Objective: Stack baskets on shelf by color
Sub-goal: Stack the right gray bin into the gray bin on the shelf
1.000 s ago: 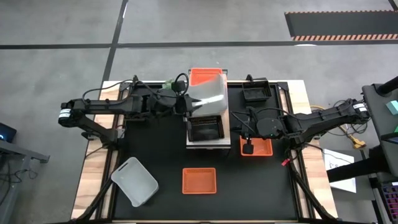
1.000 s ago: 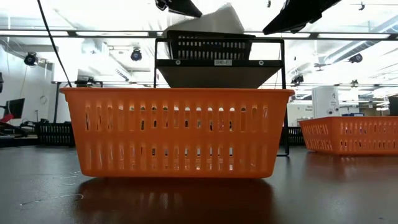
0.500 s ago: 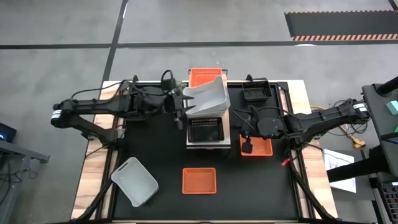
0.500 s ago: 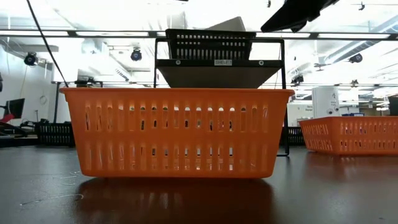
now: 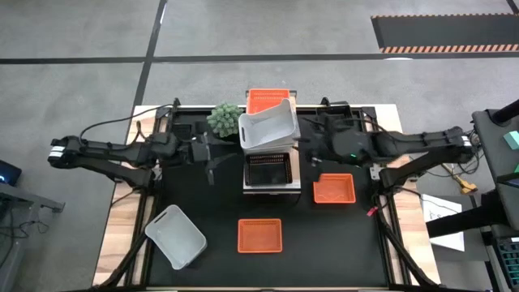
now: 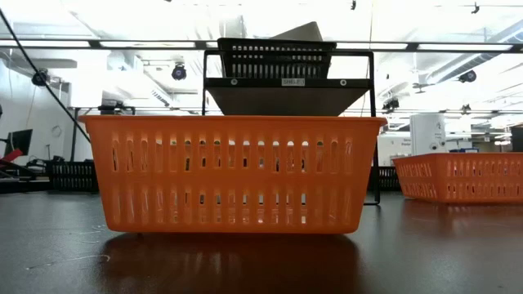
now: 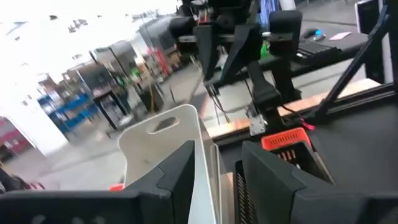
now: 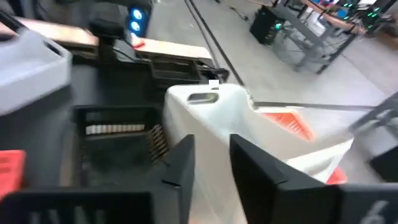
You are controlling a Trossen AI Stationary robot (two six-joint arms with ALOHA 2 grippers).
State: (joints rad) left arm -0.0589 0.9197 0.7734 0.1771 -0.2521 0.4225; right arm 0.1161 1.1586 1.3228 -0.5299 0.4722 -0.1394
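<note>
The shelf (image 5: 272, 188) stands mid-table. It carries a red-orange basket (image 5: 263, 98) at its far end and a black basket (image 5: 268, 169) at its near end. Between them a white basket (image 5: 266, 128) sits tilted, its far side raised over the red-orange one. The tilted white basket also shows in the left wrist view (image 7: 165, 134) and the right wrist view (image 8: 214, 118). My left gripper (image 5: 212, 165) is open, left of the shelf and clear of it. Just right of the white basket, my right gripper (image 5: 306, 142) is open. My left gripper touches nothing. My right gripper stands close to the white basket's right wall (image 8: 214, 155), coming from the table's right and slanting a little down. I cannot tell whether its fingers touch that wall.
A spiky green plant (image 5: 225, 119) stands left of the shelf's far end. On the table lie a white basket (image 5: 174, 235), a red-orange basket (image 5: 259, 235) near the front, another red-orange basket (image 5: 334, 188) right of the shelf, and a black basket (image 5: 336, 122) partly under my right arm.
My left gripper has let go of the white basket and drawn back toward the table's left edge. The basket stays tilted on the shelf. My right gripper has risen off the red-orange basket right of the shelf and gone toward the far edge, up beside the white basket.
</note>
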